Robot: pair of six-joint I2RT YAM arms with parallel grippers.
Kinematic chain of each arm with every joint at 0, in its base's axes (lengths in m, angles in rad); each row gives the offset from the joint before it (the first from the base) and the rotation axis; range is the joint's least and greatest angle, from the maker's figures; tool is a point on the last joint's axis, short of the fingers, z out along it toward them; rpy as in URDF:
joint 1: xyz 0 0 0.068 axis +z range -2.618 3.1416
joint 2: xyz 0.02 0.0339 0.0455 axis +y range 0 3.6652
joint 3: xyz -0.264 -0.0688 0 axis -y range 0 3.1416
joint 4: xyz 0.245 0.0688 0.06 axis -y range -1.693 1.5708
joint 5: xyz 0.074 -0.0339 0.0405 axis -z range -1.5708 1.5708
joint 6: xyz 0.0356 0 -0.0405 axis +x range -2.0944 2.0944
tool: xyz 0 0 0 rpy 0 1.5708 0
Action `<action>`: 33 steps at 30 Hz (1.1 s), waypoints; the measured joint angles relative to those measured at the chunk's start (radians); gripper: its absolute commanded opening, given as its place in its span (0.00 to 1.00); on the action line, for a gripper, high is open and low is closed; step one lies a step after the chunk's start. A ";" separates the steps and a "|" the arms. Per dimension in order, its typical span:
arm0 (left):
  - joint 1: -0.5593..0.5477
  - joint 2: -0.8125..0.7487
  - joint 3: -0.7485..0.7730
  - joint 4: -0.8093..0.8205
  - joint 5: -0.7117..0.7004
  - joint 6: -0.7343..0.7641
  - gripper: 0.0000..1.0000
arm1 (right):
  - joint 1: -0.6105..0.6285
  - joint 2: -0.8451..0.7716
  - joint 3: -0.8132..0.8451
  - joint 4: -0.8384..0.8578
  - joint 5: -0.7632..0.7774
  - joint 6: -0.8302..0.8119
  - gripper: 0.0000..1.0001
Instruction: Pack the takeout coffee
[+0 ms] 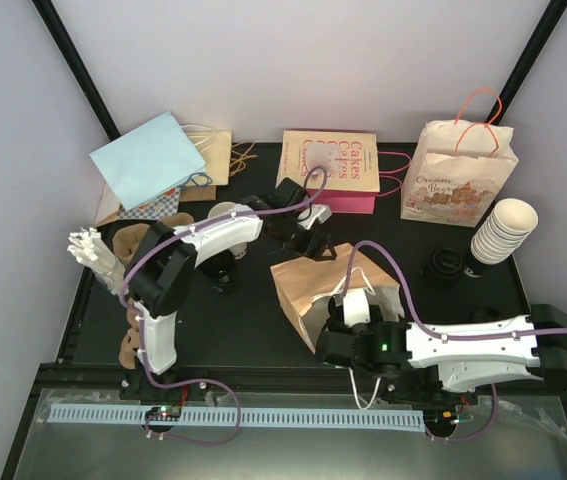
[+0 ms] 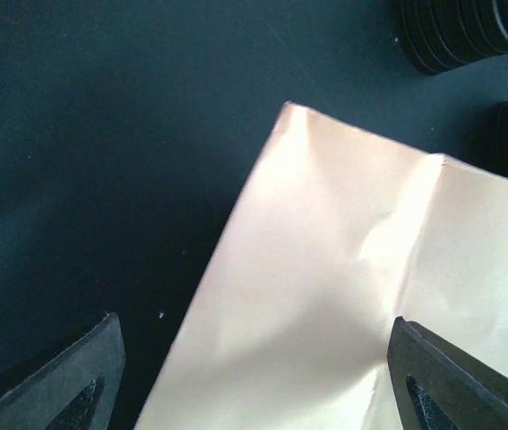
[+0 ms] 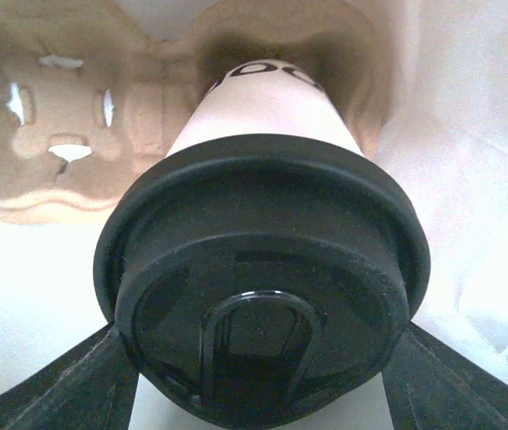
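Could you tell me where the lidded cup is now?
In the right wrist view, the lidded cup sits in the pulp carrier inside the central brown bag, flanked by the right end effector.

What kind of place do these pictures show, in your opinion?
Probably a mock café takeout counter set up for robot practice: a printed Cakes bag, a stack of paper cups, and a lidded cup in a pulp carrier.

Takeout coffee (image 3: 262, 269): lid glossy black plastic, smooth, catching light; side matt cream paper.
Cup carrier (image 3: 65, 116) brown moulded pulp, rough, fibrous.
Bag (image 2: 352, 296) tan kraft paper, matt, creased.
Bench (image 2: 101, 134) black, matt, smooth.
Lid stack (image 2: 460, 36) black plastic, ribbed, dull sheen.
Right arm shell (image 1: 483, 345) white plastic, smooth, semi-gloss.
Cup stack (image 1: 503, 230) cream paper, matt.
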 measured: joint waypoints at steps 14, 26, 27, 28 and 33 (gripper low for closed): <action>0.037 -0.108 0.000 -0.071 -0.072 0.034 0.99 | 0.030 0.078 0.038 0.134 -0.085 -0.111 0.22; 0.072 0.018 0.124 -0.072 -0.037 0.076 0.97 | 0.031 0.007 0.028 0.061 -0.074 -0.029 0.28; 0.069 0.044 0.136 -0.070 -0.025 0.084 0.97 | 0.031 -0.001 0.026 0.058 -0.074 -0.028 0.28; 0.069 0.065 0.142 -0.068 -0.018 0.089 0.96 | 0.029 -0.010 0.022 0.058 -0.074 -0.028 0.28; 0.068 0.146 0.156 -0.065 0.024 0.104 0.95 | 0.017 -0.030 0.016 0.055 -0.075 -0.033 0.28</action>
